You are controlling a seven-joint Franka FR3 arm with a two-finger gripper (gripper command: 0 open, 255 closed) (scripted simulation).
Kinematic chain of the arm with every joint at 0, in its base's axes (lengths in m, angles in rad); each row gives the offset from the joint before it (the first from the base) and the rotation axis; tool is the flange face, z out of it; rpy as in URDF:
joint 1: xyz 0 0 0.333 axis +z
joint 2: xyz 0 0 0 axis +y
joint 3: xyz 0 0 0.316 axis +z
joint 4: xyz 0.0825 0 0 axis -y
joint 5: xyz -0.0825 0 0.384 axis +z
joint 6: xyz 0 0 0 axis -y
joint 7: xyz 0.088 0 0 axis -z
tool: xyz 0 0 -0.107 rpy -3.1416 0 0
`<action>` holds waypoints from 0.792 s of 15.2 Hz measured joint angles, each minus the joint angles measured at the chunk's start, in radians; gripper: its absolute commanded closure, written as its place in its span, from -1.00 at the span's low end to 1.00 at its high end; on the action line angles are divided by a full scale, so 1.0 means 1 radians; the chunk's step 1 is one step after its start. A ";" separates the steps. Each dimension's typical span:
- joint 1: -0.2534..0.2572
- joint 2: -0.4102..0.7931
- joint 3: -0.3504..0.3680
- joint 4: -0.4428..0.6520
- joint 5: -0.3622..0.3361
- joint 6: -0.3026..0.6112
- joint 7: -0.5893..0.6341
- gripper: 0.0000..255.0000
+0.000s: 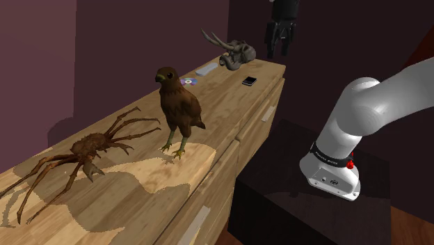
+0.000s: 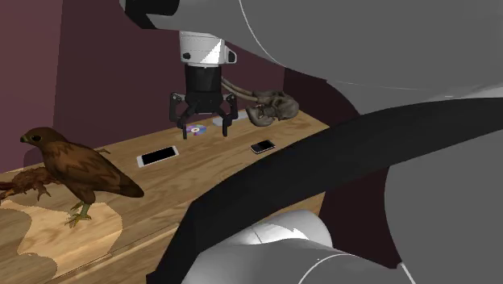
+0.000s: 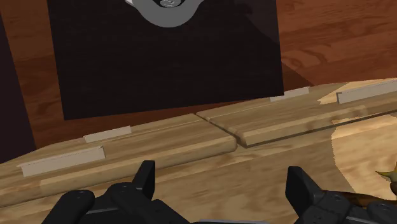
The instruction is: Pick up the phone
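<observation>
Gripper (image 2: pixel 201 121): fingers spread and empty, hovering above the wooden dresser top (image 1: pixel 139 202). Disc (image 2: pixel 193 129): almost beneath the gripper, partly hidden by one finger. Dark phone (image 2: pixel 262 147) and white-edged phone (image 2: pixel 157 156): flat on the wood to either side of the gripper, both apart from it. Horned skull (image 2: pixel 274 106): near, behind the gripper. Hawk (image 2: pixel 76 173): farther off, masking most of the crab (image 1: pixel 87 149).
</observation>
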 measured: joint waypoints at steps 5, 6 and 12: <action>-0.030 0.080 0.003 -0.012 0.004 0.104 0.061 -1.00; -0.041 0.108 0.000 -0.008 0.002 0.133 0.077 -1.00; -0.099 0.279 -0.013 0.011 0.001 0.312 0.190 -1.00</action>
